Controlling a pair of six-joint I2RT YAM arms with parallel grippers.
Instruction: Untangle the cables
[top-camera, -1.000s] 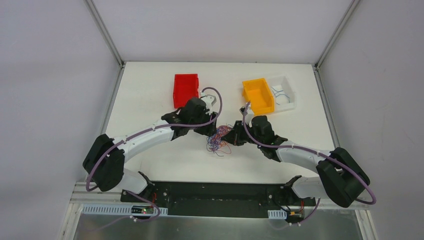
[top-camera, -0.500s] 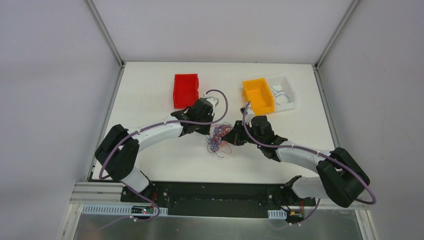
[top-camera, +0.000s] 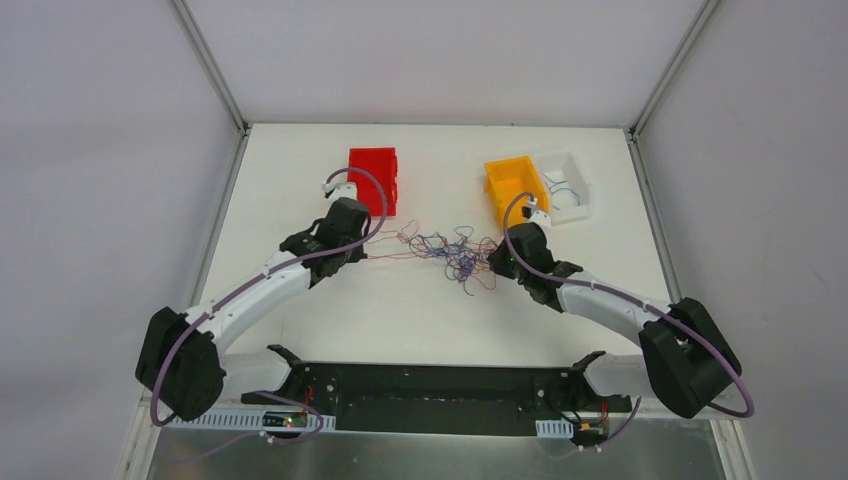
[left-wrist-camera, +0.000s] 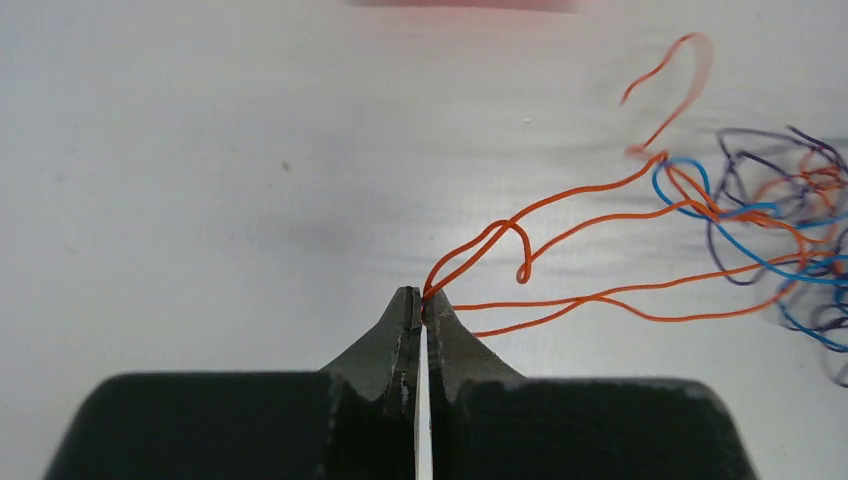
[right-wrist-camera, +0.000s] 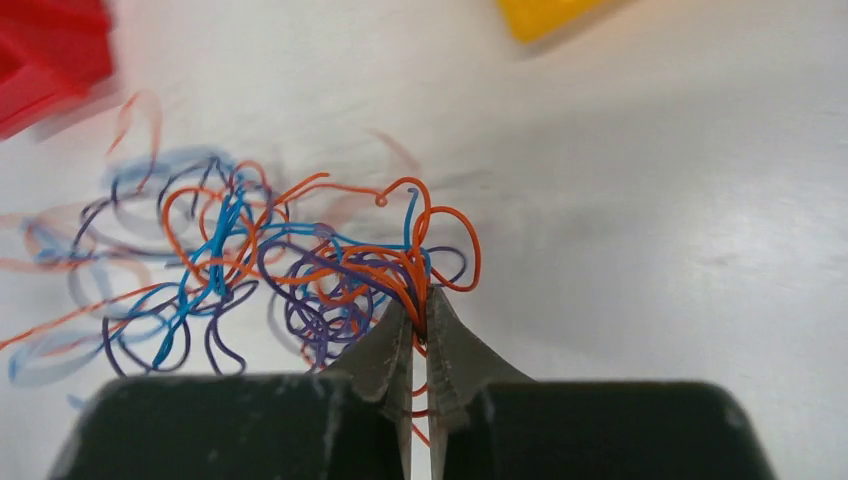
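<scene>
The cables (top-camera: 458, 252) are thin orange, blue and purple wires, stretched across the white table between my two grippers. The left gripper (top-camera: 366, 244) (left-wrist-camera: 421, 293) is shut on orange strands (left-wrist-camera: 560, 205) that run right towards the knot (left-wrist-camera: 790, 230). My right gripper (top-camera: 494, 260) (right-wrist-camera: 420, 310) is shut on a bunch of orange wires at the knot's right side, with the tangle (right-wrist-camera: 290, 270) spreading left of its tips. Loose loops hang below the knot (top-camera: 470, 282).
A red bin (top-camera: 373, 180) stands behind the left gripper. An orange bin (top-camera: 516, 190) and a white bin (top-camera: 567, 185) holding a few wires stand behind the right gripper. The table's (top-camera: 300, 160) edges are framed by metal rails.
The left gripper shut on orange strands and drew back to the left; the right gripper moved right. The compact knot has been pulled out into a long spread.
</scene>
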